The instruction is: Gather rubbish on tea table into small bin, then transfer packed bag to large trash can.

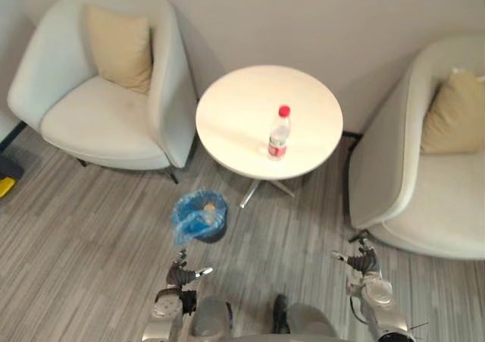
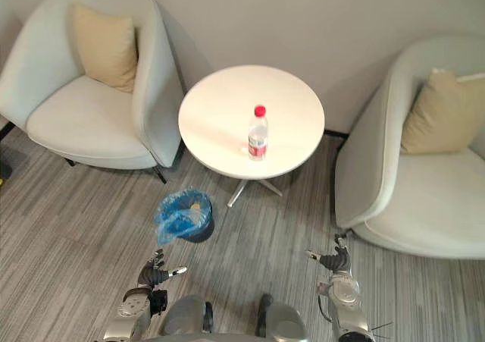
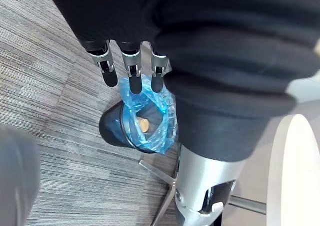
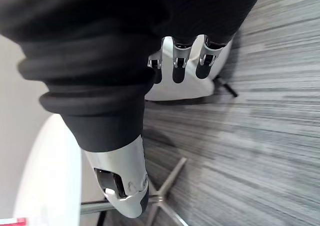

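Left eye view, tabletop bottle, slack left robot hand, slack right robot hand

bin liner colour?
Blue, on the small bin on the floor by the table; clearest in the left wrist view.

A clear plastic bottle with a red cap and a red label stands upright on the round white table, right of its middle, near the centre of the frame. Below and left of the table, a small dark round bin sits on the floor, lined with a crumpled blue bag. A small tan scrap lies inside it.
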Controlling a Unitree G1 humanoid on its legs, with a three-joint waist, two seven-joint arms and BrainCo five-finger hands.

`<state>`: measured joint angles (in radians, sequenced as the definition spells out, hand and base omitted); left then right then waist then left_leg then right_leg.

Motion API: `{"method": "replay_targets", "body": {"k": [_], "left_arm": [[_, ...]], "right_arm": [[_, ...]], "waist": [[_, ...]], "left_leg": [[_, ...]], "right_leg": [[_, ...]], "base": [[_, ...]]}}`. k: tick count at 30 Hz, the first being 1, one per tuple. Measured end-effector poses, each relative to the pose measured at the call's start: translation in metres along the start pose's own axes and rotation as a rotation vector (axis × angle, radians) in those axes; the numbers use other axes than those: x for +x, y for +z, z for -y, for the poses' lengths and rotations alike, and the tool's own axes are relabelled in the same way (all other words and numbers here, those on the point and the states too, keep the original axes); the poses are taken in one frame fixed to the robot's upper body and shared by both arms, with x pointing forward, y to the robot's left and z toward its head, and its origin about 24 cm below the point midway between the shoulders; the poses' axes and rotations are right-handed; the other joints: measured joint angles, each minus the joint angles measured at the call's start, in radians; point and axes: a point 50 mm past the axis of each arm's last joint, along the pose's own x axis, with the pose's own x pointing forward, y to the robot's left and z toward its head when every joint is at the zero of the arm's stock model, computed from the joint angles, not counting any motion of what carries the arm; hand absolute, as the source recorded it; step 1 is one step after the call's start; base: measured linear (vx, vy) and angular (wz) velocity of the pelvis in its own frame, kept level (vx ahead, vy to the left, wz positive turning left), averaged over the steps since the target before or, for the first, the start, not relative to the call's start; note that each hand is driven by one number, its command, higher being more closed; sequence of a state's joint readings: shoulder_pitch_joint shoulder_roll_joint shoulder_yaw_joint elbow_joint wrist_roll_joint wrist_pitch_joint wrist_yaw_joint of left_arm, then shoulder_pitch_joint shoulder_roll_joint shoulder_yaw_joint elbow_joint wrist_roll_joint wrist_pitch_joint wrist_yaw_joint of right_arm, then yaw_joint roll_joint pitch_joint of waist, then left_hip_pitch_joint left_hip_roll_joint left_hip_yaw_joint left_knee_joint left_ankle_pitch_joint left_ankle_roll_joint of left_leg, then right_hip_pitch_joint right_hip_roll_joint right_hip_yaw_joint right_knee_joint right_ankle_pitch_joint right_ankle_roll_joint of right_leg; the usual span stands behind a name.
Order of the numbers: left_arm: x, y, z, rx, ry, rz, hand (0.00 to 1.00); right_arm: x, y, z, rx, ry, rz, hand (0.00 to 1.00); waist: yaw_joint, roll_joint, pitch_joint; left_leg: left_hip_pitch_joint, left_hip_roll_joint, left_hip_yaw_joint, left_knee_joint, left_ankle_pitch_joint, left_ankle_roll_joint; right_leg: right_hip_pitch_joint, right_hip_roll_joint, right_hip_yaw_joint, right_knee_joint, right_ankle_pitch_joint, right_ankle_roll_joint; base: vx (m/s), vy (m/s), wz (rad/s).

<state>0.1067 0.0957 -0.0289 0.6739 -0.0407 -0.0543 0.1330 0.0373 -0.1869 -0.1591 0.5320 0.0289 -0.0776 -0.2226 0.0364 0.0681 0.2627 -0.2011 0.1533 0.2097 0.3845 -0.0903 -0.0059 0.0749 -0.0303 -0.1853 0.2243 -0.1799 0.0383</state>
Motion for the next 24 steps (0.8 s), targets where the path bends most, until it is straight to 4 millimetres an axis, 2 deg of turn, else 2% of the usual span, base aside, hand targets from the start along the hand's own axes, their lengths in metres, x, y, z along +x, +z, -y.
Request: {"method": "replay_targets", "body": {"k": [2, 6, 8, 9, 10, 11, 12, 13, 14, 16, 18, 21, 24], "left_arm": [[0.000, -0.003, -0.003, 0.024, 0.006, -0.010, 0.00], [-0.006, -0.015, -0.005, 0.024, 0.011, -0.046, 0.00], [-0.011, -0.025, -0.008, 0.039, 0.013, -0.072, 0.00], [-0.012, -0.028, -0.011, 0.050, 0.016, -0.079, 0.00], [-0.013, -0.029, -0.013, 0.062, 0.018, -0.085, 0.00], [-0.011, -0.027, -0.015, 0.067, 0.021, -0.079, 0.00], [-0.010, -0.025, -0.015, 0.068, 0.021, -0.072, 0.00], [-0.009, -0.024, -0.016, 0.071, 0.023, -0.071, 0.00], [-0.010, -0.025, -0.018, 0.075, 0.024, -0.066, 0.00], [-0.011, -0.030, -0.010, 0.063, 0.010, -0.082, 0.00], [-0.016, -0.038, -0.009, 0.068, 0.008, -0.101, 0.00], [-0.017, -0.039, -0.009, 0.068, 0.006, -0.101, 0.00], [-0.017, -0.039, -0.007, 0.073, -0.003, -0.099, 0.00]], "right_arm": [[-0.003, 0.000, -0.002, 0.007, 0.002, 0.004, 0.00], [-0.003, 0.020, -0.008, 0.003, 0.002, 0.095, 0.00], [-0.005, 0.034, -0.017, 0.018, 0.020, 0.155, 0.00], [-0.007, 0.036, -0.019, 0.019, 0.024, 0.169, 0.00], [-0.010, 0.037, -0.021, 0.020, 0.023, 0.181, 0.00], [-0.011, 0.042, -0.021, 0.012, 0.028, 0.215, 0.00], [-0.011, 0.048, -0.022, 0.016, 0.026, 0.243, 0.00], [-0.011, 0.051, -0.022, 0.020, 0.023, 0.256, 0.00], [-0.012, 0.055, -0.023, 0.024, 0.026, 0.275, 0.00], [-0.010, 0.062, -0.021, 0.009, 0.032, 0.303, 0.00], [-0.007, 0.075, -0.026, -0.003, 0.042, 0.352, 0.00], [-0.006, 0.083, -0.032, -0.018, 0.067, 0.388, 0.00], [-0.006, 0.087, -0.035, -0.021, 0.080, 0.399, 0.00]], "waist": [[0.000, -0.037, 0.000], [0.000, -0.049, 0.003], [-0.017, -0.064, 0.012], [-0.025, -0.069, 0.010], [-0.027, -0.077, 0.004], [-0.024, -0.075, 0.004], [-0.024, -0.086, -0.003], [-0.026, -0.087, -0.003], [-0.024, -0.102, -0.012], [-0.023, -0.072, -0.023], [-0.019, -0.037, -0.041], [-0.020, -0.031, -0.044], [-0.021, -0.029, -0.046]], "left_leg": [[0.037, -0.058, 0.009, -0.063, 0.009, 0.009], [0.081, -0.096, 0.044, -0.112, -0.008, 0.031], [0.143, -0.114, 0.046, -0.151, -0.030, 0.042], [0.159, -0.118, 0.037, -0.158, -0.032, 0.044], [0.172, -0.120, 0.027, -0.166, -0.036, 0.043], [0.180, -0.119, 0.018, -0.172, -0.031, 0.036], [0.178, -0.118, -0.002, -0.172, -0.027, 0.030], [0.178, -0.118, -0.008, -0.170, -0.024, 0.026], [0.176, -0.138, -0.024, -0.158, -0.025, 0.019], [0.174, -0.128, -0.065, -0.167, -0.022, 0.000], [0.171, -0.100, -0.085, -0.206, -0.007, -0.023], [0.176, -0.083, -0.107, -0.233, 0.005, -0.040], [0.180, -0.083, -0.128, -0.249, 0.014, -0.043]], "right_leg": [[-0.005, -0.053, 0.005, 0.010, -0.019, 0.025], [-0.054, -0.096, 0.059, 0.127, -0.045, 0.056], [-0.145, -0.122, 0.110, 0.383, -0.037, 0.086], [-0.171, -0.124, 0.131, 0.441, -0.034, 0.092], [-0.185, -0.121, 0.166, 0.464, -0.062, 0.075], [-0.209, -0.109, 0.190, 0.427, -0.093, 0.063], [-0.222, -0.101, 0.199, 0.343, -0.097, 0.054], [-0.222, -0.095, 0.212, 0.287, -0.092, 0.050], [-0.217, -0.099, 0.223, 0.154, 0.003, 0.042], [-0.203, -0.089, 0.208, 0.128, 0.025, 0.050], [-0.173, -0.060, 0.178, 0.051, 0.057, 0.028], [-0.139, -0.038, 0.153, -0.011, 0.083, 0.018], [-0.117, -0.037, 0.129, -0.038, 0.088, 0.018]], "base": [[0.18, 0.051, 0.14], [0.12, 0.053, -0.22], [0.05, 0.047, -0.09], [0.07, 0.012, 0.20], [0.08, -0.016, 0.23], [0.12, -0.067, 0.37], [0.12, -0.082, 0.42], [0.13, -0.116, 0.61], [0.14, -0.129, 0.65], [0.15, -0.124, 0.42], [0.14, -0.111, 0.13], [0.09, -0.084, 0.15], [0.05, -0.050, 0.23]]}}
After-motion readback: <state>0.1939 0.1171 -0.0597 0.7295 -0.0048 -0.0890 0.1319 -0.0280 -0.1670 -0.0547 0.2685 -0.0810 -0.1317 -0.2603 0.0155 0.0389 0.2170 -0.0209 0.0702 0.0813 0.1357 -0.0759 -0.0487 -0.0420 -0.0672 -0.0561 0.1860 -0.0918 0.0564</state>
